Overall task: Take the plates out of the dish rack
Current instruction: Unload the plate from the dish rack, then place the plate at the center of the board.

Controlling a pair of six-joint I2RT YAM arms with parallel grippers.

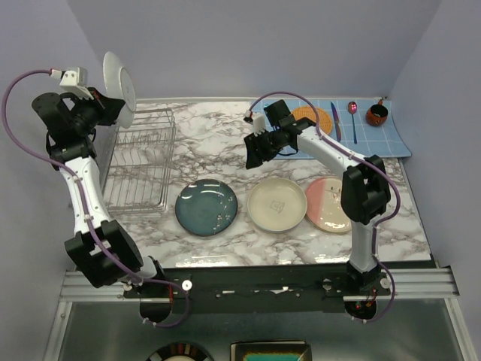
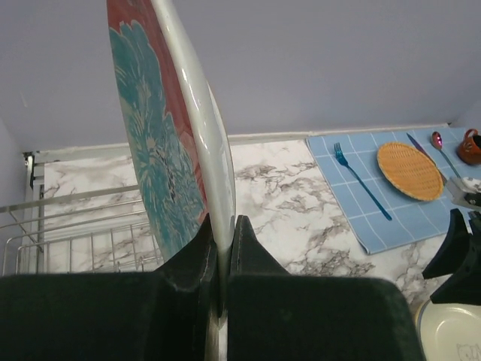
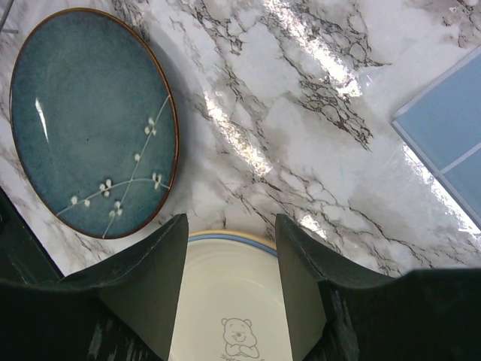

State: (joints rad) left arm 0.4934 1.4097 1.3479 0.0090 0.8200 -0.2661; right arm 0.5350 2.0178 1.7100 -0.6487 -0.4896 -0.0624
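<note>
- In the top external view, a floral plate [image 1: 120, 81] is held on edge by the left fingers [image 1: 111, 110], raised above the far end of the dish rack [image 1: 139, 158]; only its pale back is shown here.
- No plates are seen in the rack's slots. Three plates are laid flat in a row on the table [image 1: 225, 135], right of the rack: a blue-green plate [image 1: 207, 207], a cream plate [image 1: 276, 204] and a pink-and-cream plate [image 1: 328, 204].
- The right fingers [image 1: 254, 154] are held over the table beyond the cream plate, gripping nothing.
- An orange woven disc [image 1: 312, 119], cutlery and a brown cup [image 1: 376, 114] are set on a blue mat [image 1: 376, 135] at the far right.
- In the left wrist view, the left fingers [image 2: 192, 259] are pressed narrowly on the rim of the floral plate [image 2: 161, 150], whose teal flowers and red ground are shown. The dish rack [image 2: 75, 241] is seen below left, the blue mat [image 2: 361, 218] to the right.
- In the right wrist view, the right fingers [image 3: 161, 278] are set moderately apart with nothing between them, above the cream plate [image 3: 233, 301] with its bear drawing; the blue-green plate [image 3: 90, 120] is just beside it.
</note>
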